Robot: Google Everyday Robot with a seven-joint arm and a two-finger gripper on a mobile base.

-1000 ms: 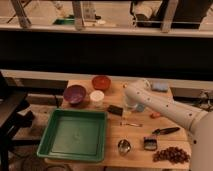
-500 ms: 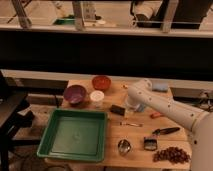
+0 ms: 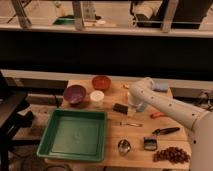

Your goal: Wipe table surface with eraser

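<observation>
The eraser [image 3: 120,108], a small flat black block, is in my gripper at the light tan wooden table surface [image 3: 112,90] near its middle, just right of the white cup [image 3: 97,98]. My white arm comes in from the right and bends down over the table. My gripper [image 3: 134,106] hangs at its end, close above the tabletop.
A green tray [image 3: 75,134] fills the table's front left. A purple bowl [image 3: 75,94] and a red bowl [image 3: 101,81] stand at the back. A pale blue pad [image 3: 161,87], an orange object [image 3: 157,115], a black-handled tool [image 3: 165,131], a black-and-silver clip [image 3: 150,144], a metal cup [image 3: 124,146] and dark red grapes [image 3: 172,155] lie on the right.
</observation>
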